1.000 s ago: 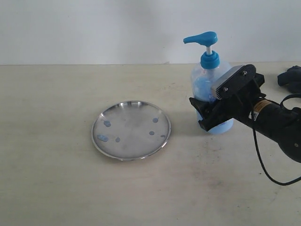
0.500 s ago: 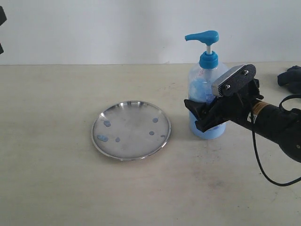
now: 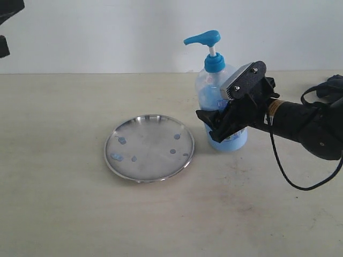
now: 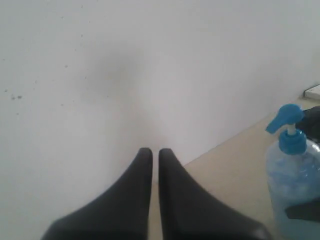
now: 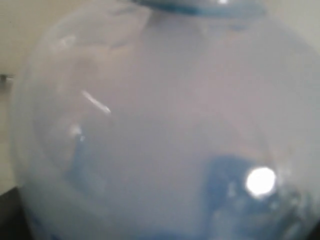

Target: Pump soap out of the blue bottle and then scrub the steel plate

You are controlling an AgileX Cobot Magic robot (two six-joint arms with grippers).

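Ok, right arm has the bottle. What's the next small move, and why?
Probably nudge the blue bottle a little closer to the steel plate. The right gripper has its jaws around the bottle, spout pointing toward the plate, but the base stands beside the rim, so pumped soap might miss.

The blue bottle (image 3: 211,85) was clear with a bright blue pump head (image 3: 202,38) and white stem (image 3: 212,51), its soap (image 3: 233,140) pale blue, the steel plate (image 3: 150,155) shiny silver dotted with bluish drops (image 3: 122,140), the table (image 3: 64,203) beige, and the right gripper (image 3: 214,126) and left gripper (image 4: 155,152) black.
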